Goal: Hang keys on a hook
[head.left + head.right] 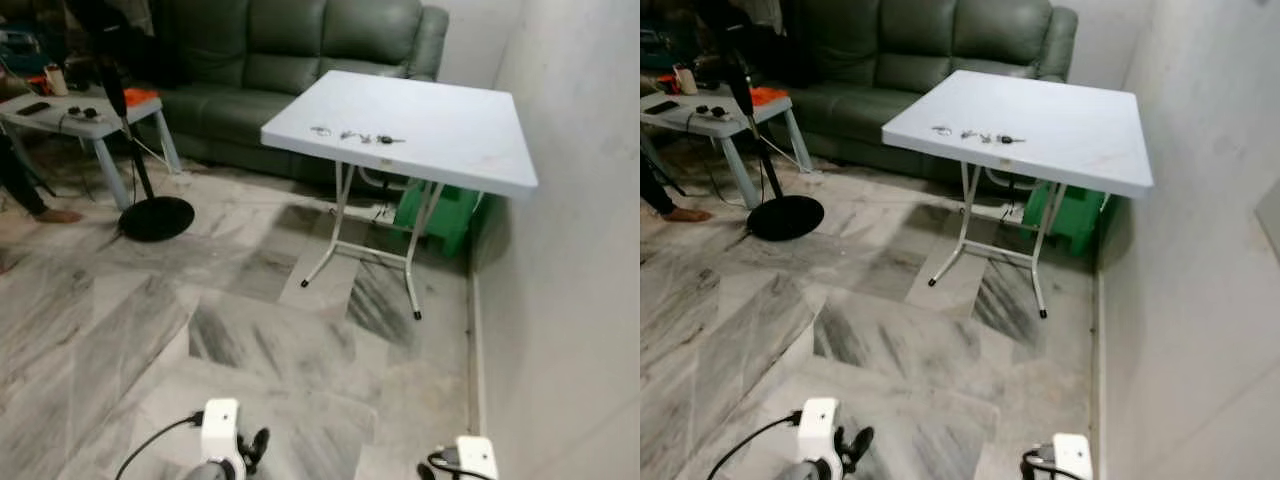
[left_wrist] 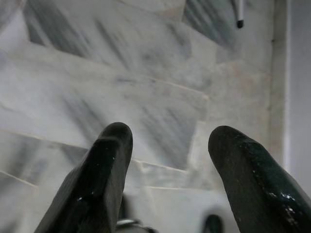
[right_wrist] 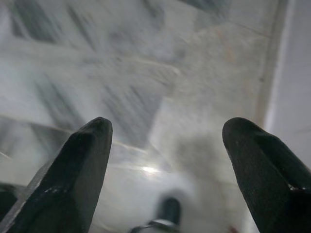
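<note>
The keys [image 1: 357,136] lie spread along the near edge of the white tabletop [image 1: 450,130], well apart from both low-hanging grippers, left [image 2: 167,145] and right [image 3: 165,141], jaws apart on each; a careless sweep could knock them to the floor.

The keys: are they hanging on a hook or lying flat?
Lying flat: the keys rest spread on the white table.
</note>
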`<state>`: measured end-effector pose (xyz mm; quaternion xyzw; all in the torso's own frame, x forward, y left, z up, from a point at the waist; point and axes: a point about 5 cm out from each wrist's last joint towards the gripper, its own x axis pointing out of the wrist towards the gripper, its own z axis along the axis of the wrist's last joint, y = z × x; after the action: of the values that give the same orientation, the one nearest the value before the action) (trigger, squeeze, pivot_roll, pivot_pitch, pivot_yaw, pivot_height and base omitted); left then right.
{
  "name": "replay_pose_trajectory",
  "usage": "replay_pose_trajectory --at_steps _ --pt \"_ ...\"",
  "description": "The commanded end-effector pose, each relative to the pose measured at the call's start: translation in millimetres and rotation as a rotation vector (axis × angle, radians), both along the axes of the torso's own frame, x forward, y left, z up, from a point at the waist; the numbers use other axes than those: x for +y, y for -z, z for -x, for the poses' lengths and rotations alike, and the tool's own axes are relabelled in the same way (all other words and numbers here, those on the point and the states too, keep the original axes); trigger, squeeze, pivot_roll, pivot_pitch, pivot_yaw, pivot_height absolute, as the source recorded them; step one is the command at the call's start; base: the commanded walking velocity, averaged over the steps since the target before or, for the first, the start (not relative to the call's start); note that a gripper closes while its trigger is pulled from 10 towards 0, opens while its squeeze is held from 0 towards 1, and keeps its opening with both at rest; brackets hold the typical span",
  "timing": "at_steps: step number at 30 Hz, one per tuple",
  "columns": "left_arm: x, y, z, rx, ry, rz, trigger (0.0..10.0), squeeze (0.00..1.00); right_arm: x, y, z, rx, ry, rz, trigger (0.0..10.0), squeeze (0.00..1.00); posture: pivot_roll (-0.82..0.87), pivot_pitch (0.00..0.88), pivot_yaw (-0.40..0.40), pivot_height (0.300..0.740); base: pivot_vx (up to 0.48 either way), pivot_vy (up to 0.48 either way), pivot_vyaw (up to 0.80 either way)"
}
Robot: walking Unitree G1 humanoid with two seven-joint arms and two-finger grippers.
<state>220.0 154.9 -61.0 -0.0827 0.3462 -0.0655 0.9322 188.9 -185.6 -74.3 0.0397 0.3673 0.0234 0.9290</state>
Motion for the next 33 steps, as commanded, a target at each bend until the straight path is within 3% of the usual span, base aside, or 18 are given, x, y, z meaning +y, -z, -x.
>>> replay_pose_trajectory --at_steps 1,17,22,33 --pt "-10.1 -1 -1.4 -0.008 0.013 0.02 10.0 0.0 -12.2 3 7.7 0.026 0.026 0.023 10.0 0.0 -0.02 0.0 -0.05 0.74 0.0 0.48 0.0" --pt "-10.9 -4 -6.5 -0.03 0.004 0.03 10.0 0.0 -10.1 -3 -1.2 -0.025 0.022 0.007 10.0 0.0 -0.02 0.0 -0.054 0.74 0.0 0.48 0.0" --pt "-20.0 -25 -29.8 -0.174 0.006 0.101 10.0 0.0 1.8 -23 -28.6 -0.202 -0.033 -0.037 10.0 0.0 -0.02 0.0 -0.05 0.74 0.0 0.48 0.0" --pt "-20.4 -51 -50.7 -0.379 0.005 0.149 10.0 0.0 20.0 -51 -50.7 -0.444 -0.109 -0.073 10.0 0.0 -0.03 0.0 -0.044 0.74 0.0 0.479 0.0"
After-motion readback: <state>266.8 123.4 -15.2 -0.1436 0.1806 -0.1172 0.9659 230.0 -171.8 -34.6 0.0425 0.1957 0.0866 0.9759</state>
